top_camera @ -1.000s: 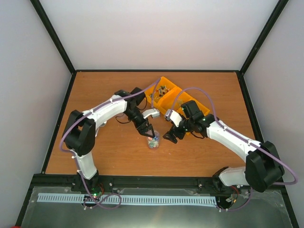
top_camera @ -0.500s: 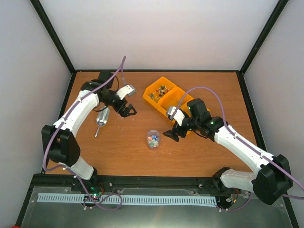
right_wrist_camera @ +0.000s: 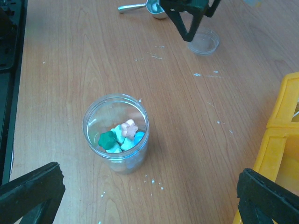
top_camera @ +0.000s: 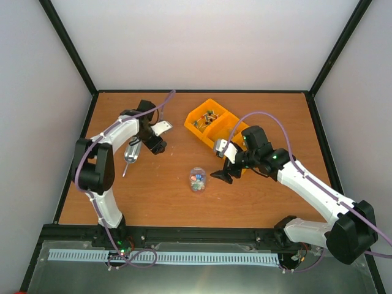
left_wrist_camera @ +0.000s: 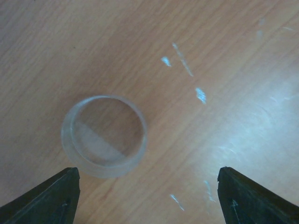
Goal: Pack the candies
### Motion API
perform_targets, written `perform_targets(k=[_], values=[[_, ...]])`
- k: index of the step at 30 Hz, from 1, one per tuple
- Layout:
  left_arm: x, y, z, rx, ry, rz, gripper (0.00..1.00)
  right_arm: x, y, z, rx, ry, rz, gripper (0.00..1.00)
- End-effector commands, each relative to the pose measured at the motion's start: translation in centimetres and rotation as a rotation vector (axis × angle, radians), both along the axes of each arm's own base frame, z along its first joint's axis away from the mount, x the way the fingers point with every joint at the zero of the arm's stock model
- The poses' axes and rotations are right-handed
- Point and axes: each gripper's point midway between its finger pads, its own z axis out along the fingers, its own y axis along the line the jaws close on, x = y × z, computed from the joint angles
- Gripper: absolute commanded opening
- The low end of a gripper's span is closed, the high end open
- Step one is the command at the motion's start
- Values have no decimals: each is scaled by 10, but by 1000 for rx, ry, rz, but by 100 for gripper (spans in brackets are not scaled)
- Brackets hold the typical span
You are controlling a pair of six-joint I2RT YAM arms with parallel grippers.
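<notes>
Now, tiny pastel candies [right_wrist_camera: 117, 136] sit in a clear plastic jar [right_wrist_camera: 134, 156] toward the near edge: light, loose, so I'd grip the jar wall. Both the left gripper [left_wrist_camera: 147, 187] and right gripper [right_wrist_camera: 149, 173] gape, empty.

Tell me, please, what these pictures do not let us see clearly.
The yellow bin: contents too small in the top view, cut off by the right edge in the right wrist view.
The scoop: bowl cut by the top edge in the right wrist view, tiny from above.
The jar: lower candies covered by upper ones.
</notes>
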Motion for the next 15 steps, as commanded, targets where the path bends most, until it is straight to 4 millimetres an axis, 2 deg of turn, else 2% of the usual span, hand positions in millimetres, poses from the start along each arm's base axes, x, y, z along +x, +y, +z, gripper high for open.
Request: perform_targets(k=[1, 4, 10, 15], values=[[32, 9, -2, 77, -42, 11, 81, -3, -2, 13, 18, -35, 21, 100], [33, 11, -14, 99, -25, -2, 84, -4, -3, 11, 17, -33, 20, 100], [53, 21, -15, 137, -76, 32, 66, -7, -3, 11, 30, -30, 30, 100], [64, 30, -30, 196, -58, 28, 52, -8, -2, 15, 37, -35, 41, 100]])
